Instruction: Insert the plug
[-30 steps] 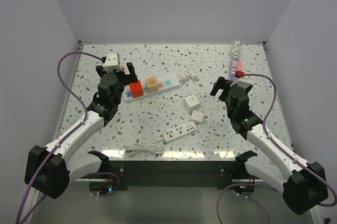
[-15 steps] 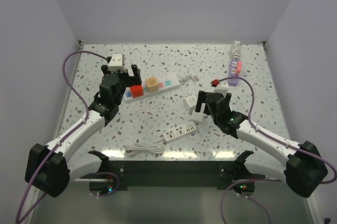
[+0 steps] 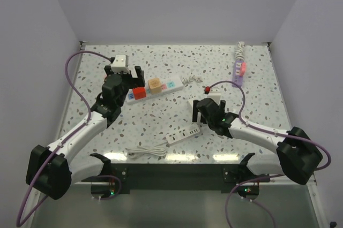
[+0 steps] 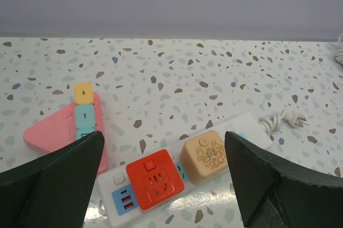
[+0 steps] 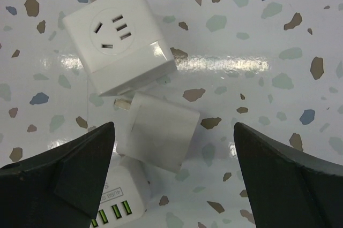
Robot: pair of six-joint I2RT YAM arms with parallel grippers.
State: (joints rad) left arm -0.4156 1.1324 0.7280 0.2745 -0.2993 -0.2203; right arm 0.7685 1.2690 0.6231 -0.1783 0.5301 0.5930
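White terrazzo tabletop [image 3: 161, 62] flecked grey, brown and blue, plain pale back wall [image 3: 177, 3], left wall [image 3: 27, 51] and right wall [image 3: 316, 51] enclosed it, black strip [image 3: 177, 170] ran along near edge, light patches [image 3: 225, 157] shone on glossy surface

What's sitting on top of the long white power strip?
Two cube plugs sit on the long white power strip: a red cube and a tan cube beside it. The sockets under them are covered, so I can't see their prongs.
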